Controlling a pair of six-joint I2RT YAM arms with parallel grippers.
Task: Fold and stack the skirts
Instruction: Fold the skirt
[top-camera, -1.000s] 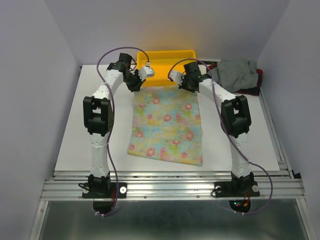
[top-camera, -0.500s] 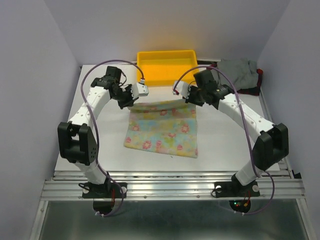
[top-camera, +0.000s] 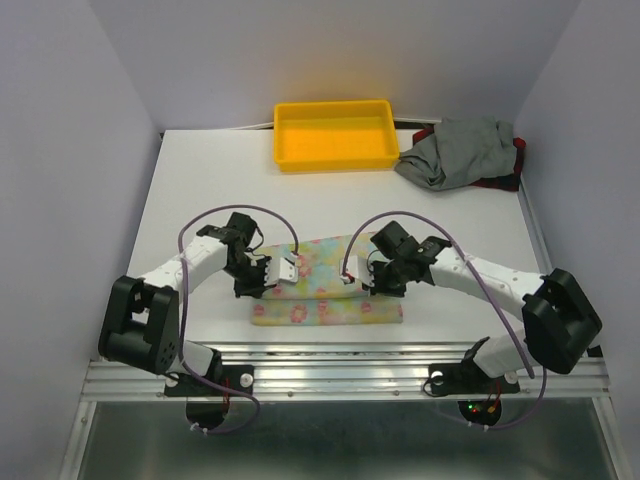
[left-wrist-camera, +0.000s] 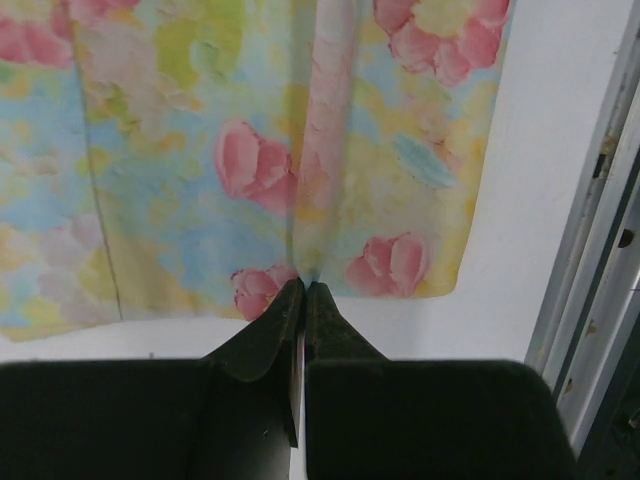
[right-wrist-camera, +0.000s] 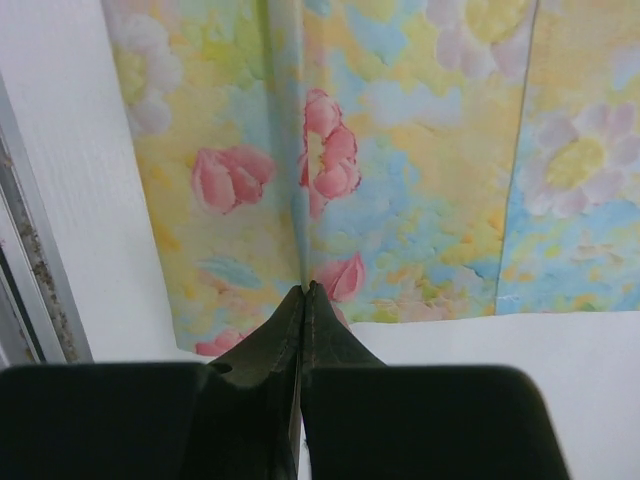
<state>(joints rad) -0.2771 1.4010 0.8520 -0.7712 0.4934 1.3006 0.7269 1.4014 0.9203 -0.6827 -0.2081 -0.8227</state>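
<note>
Left wrist view is showing the left claw (left-wrist-camera: 303, 285) pressed together on a pinch of the pastel floral cloth skirt (left-wrist-camera: 250, 170), with the fabric puckering into a ridge that is running away from the tips. In the right wrist view, the right claw (right-wrist-camera: 304, 288) is nipping the same garment's edge in the same way, with its own crease leading off it.

From above, that skirt is lying as a narrow band on the white counter (top-camera: 200, 190), well apart from the rectangular yellow plastic tray (top-camera: 332, 105), on the side nearest the arm bases. It is looking doubled over, so a first fold seems to be going down, though neither claw is letting go yet.

Just beside the tray's right end, the plain grey cloth skirt (top-camera: 455, 150) is sitting crumpled on the red-and-black plaid skirt (top-camera: 518, 152), which is showing only an edge. Judging by this, most of the task is remaining: finishing this fold, folding the other two skirts, and building the stack.
</note>
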